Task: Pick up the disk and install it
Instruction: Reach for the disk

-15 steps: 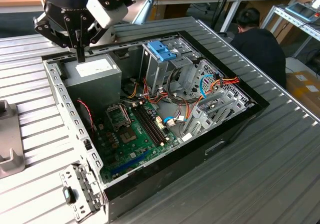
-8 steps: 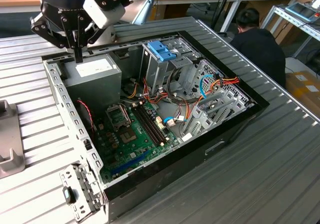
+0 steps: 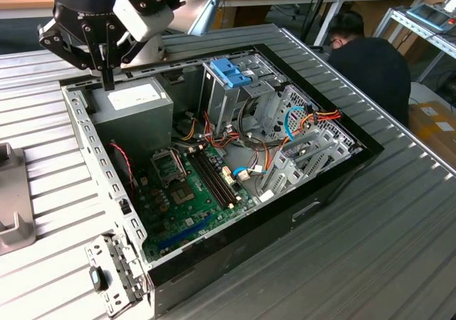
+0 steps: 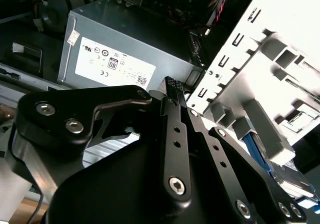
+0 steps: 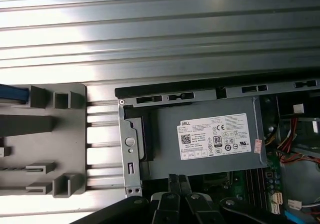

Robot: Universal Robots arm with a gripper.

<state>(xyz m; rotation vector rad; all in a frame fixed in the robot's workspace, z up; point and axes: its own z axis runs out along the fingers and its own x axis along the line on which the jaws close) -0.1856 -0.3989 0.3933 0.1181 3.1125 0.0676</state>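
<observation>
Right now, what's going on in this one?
A robot arm's hand hovers over the open computer case, just above the grey power supply, fingers together and empty. The disk has not been picked up: what looks like it sits at the grey holder beside the case, seen in the second wrist view. A person sits beyond the table.

Exterior view overlooks the computer case (image 3: 242,245); both wrist views, seemingly close, share its power supply (image 4: 125,49) (image 5: 215,139).

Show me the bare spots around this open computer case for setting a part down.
Free: ribbed table at the exterior view's right of the computer case, and along its near side. Crowded: cables around the drive cage.
</observation>
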